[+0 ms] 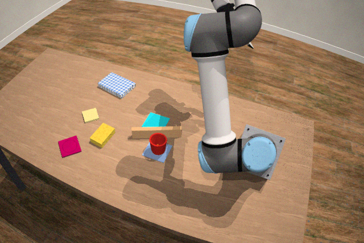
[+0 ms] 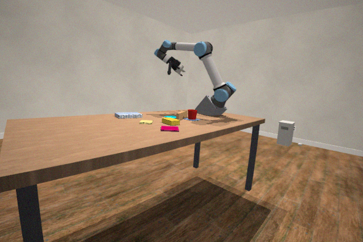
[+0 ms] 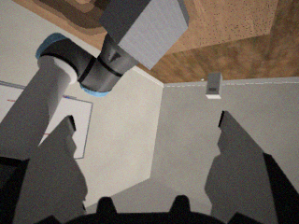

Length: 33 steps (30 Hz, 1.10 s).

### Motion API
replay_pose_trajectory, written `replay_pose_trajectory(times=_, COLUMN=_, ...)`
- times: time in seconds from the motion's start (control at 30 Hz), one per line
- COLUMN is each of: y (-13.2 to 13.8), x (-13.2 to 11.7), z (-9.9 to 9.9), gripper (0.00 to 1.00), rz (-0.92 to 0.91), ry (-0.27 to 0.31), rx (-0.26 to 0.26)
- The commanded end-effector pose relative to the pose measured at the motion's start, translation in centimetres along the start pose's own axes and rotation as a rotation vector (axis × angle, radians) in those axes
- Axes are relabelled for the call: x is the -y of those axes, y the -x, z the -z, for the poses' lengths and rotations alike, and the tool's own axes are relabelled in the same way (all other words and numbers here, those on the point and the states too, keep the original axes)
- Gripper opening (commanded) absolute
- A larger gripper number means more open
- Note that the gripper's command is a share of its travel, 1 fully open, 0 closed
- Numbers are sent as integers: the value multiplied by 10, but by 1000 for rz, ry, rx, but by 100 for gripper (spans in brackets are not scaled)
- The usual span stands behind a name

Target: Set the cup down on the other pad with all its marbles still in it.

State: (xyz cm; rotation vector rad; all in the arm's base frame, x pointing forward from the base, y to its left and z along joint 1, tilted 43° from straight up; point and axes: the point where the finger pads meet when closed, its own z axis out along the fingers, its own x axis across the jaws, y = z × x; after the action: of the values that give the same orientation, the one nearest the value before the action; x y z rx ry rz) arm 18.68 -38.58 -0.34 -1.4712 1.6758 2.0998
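Observation:
A red cup (image 1: 158, 143) stands upright on a pale blue pad (image 1: 157, 152) on the table, near the arm's base; it also shows in the exterior view (image 2: 192, 114). A cyan pad (image 1: 155, 120) lies just behind a wooden rail (image 1: 156, 131) that separates the two pads. The marbles inside the cup are not visible. My gripper (image 2: 176, 70) hangs high above the table, far from the cup. In the wrist view its fingers stand wide open with nothing between them, pointing at the wall and the arm's base.
A blue checked block (image 1: 116, 85), a pale yellow square (image 1: 90, 115), a yellow sponge block (image 1: 102, 134) and a magenta square (image 1: 69, 145) lie left of the pads. The arm's base plate (image 1: 261, 155) is on the right. A grey box (image 2: 286, 132) stands on the floor.

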Motion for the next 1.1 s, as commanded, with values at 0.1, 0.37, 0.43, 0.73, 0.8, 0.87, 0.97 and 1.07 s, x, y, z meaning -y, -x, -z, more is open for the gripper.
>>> replay_pose_trajectory(times=0.1, y=0, x=-1, z=0, gripper=100, rz=0, ry=-1, rx=-1)
replay_pose_trajectory(times=0.37, y=0, x=-1, z=0, gripper=100, rz=0, ry=-1, rx=-1)
replay_pose_trajectory(times=0.43, y=0, x=-1, z=0, gripper=100, rz=0, ry=-1, rx=-1)
replay_pose_trajectory(times=0.73, y=3, x=2, z=0, gripper=0, rz=-9, ry=-6, rx=-4)
replay_pose_trajectory(times=0.8, y=6, x=4, z=0, gripper=0, rz=-20, ry=-13, rx=-8)
replay_pose_trajectory(times=0.87, y=11, x=8, z=0, gripper=0, rz=-36, ry=-23, rx=-15)
replay_pose_trajectory(times=0.97, y=22, x=17, z=0, gripper=0, rz=-72, ry=-46, rx=-29)
replay_pose_trajectory(times=1.07, y=32, x=26, z=0, gripper=0, rz=-103, ry=-67, rx=-42)
